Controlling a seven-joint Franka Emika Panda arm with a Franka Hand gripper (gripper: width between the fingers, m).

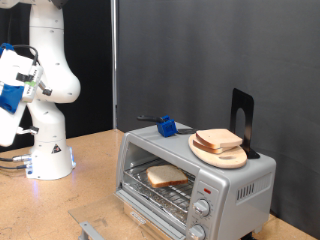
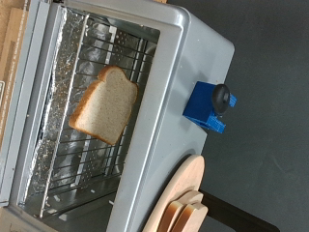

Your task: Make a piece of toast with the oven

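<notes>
The oven (image 1: 196, 180) stands on the wooden table at the exterior view's lower right, with its glass door (image 1: 92, 230) folded down open. The piece of toast (image 1: 167, 177) lies flat on the wire rack inside. The wrist view looks down on the oven (image 2: 183, 58) and shows the toast (image 2: 104, 103) on the rack. The arm is raised at the exterior view's far left, well away from the oven. Only part of its hand (image 1: 9, 95) shows at the frame edge. Both open fingers show in the exterior view.
On the oven's top sit a round wooden plate with stacked bread slices (image 1: 220, 145), a small blue block with a black handle (image 1: 167, 127) (image 2: 210, 104) and a black stand (image 1: 243, 120). Two knobs (image 1: 203, 208) and a red light (image 1: 207, 188) are on the oven's front.
</notes>
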